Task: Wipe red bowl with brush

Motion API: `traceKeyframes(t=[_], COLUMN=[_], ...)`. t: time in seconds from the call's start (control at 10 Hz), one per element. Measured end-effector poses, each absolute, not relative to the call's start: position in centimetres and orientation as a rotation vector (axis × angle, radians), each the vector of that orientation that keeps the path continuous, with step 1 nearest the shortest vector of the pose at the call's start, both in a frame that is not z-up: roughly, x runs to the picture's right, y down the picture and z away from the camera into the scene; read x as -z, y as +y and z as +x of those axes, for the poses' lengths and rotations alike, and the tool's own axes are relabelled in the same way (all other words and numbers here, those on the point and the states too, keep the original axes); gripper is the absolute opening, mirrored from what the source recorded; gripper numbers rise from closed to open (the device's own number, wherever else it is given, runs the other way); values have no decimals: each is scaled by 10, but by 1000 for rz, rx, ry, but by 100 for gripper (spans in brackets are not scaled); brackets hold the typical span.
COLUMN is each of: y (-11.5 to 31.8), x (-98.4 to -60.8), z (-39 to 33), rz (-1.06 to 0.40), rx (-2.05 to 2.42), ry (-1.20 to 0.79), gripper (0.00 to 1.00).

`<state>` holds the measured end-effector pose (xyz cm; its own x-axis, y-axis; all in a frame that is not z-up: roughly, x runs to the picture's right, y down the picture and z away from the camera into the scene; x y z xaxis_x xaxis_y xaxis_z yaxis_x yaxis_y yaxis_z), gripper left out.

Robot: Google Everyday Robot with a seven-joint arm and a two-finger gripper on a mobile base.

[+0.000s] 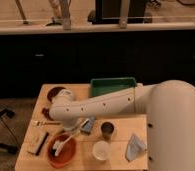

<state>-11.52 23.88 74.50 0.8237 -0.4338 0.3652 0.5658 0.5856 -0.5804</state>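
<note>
The white arm reaches leftward across the wooden table (33,161), and its hand (74,133) hangs at the upper right rim of the wide, shallow orange-red bowl (60,156) near the table's front left. A small pale brush with a white head (60,145) lies slanted inside that bowl, its upper end at the hand. The hand is nearly shut, but I cannot tell whether it grips the brush. A white cup (101,150) stands just right of the bowl, and a flat black bar (42,143) lies to its left.

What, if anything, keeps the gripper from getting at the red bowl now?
Probably yes, it can reach: the gripper hangs at the far rim of the red bowl, the brush lies inside it, and nothing stands between.
</note>
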Motion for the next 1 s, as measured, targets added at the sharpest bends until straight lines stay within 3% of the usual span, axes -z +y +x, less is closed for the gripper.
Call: traceKeyframes(t=[0.6,1.0], y=[251,239], x=[-739,-758], z=[-66,-64], rz=[-779,-786], rx=[516,487], ry=[-154,-143], gripper=[5,5])
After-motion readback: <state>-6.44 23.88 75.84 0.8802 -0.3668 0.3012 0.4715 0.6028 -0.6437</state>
